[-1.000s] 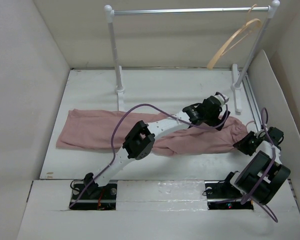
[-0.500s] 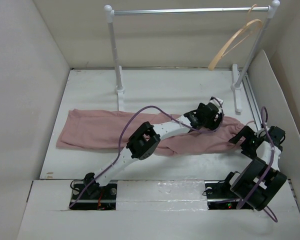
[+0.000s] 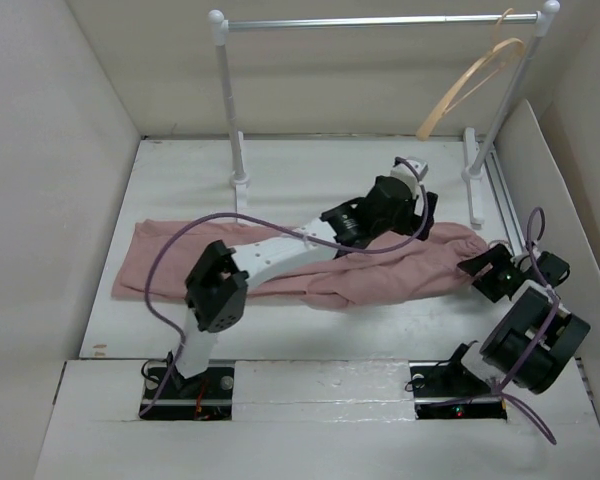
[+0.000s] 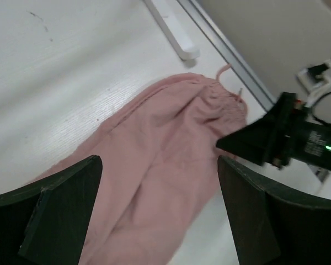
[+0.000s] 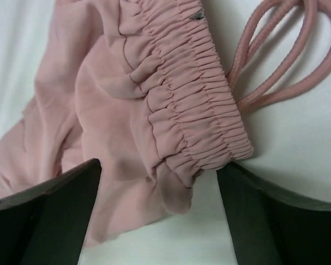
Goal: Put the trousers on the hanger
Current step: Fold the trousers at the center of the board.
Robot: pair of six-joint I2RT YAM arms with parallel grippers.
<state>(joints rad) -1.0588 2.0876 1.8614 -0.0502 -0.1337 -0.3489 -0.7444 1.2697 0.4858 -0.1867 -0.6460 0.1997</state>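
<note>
The dusty-pink trousers (image 3: pixel 280 265) lie flat across the table, waist to the right. The tan wooden hanger (image 3: pixel 470 82) hangs at the right end of the rail. My left gripper (image 3: pixel 417 212) is open and empty, raised over the trousers near the waist. In the left wrist view the fabric (image 4: pixel 165 160) shows between the open fingers (image 4: pixel 55 210). My right gripper (image 3: pixel 480 268) is open, low at the waist end. In the right wrist view it (image 5: pixel 160 221) straddles the corner of the gathered waistband (image 5: pixel 193 110) without closing on it. The drawstring (image 5: pixel 276 55) loops on the table beside it.
The silver-and-white clothes rail (image 3: pixel 380 21) stands at the back, with one post foot (image 3: pixel 240 185) just behind the trousers and another (image 3: pixel 472 190) near the waist. White walls enclose the table on the left, back and right. My right gripper also shows in the left wrist view (image 4: pixel 276 135).
My left arm has lifted and drawn back from the trousers, its elbow swinging left. My right gripper has shifted slightly at the waist end. The trousers lie a little flatter.
</note>
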